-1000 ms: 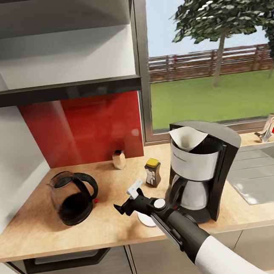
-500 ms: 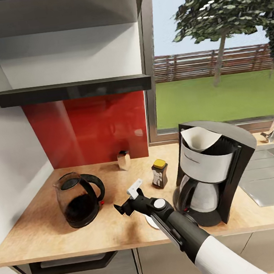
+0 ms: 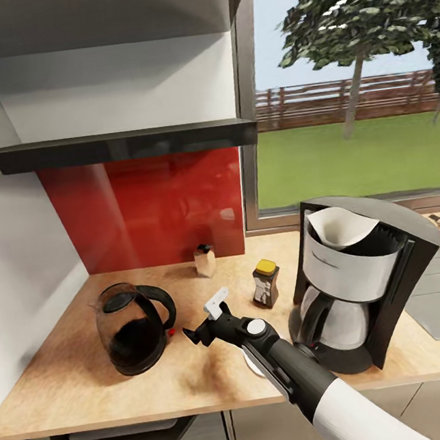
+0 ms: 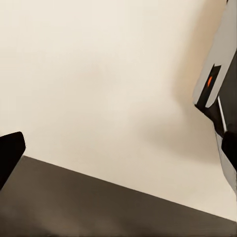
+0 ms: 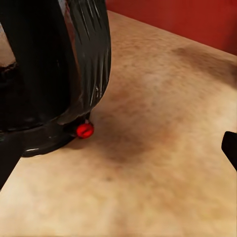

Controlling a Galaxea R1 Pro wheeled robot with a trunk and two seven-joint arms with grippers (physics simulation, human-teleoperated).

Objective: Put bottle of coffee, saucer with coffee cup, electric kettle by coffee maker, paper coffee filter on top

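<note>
Kettle (image 3: 135, 327), right gripper (image 3: 206, 323) near, fingers apart

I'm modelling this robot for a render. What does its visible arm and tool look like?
In the head view the right arm has a glossy white forearm shell, then a black cylindrical wrist section with a round white cap. The right tool is black and angular, with a small white bracket on top. No cables show.

Bright, even daylight — soft shadows, glossy red backsplash (image 3: 146, 208) glare, slightly blurred renders.
</note>
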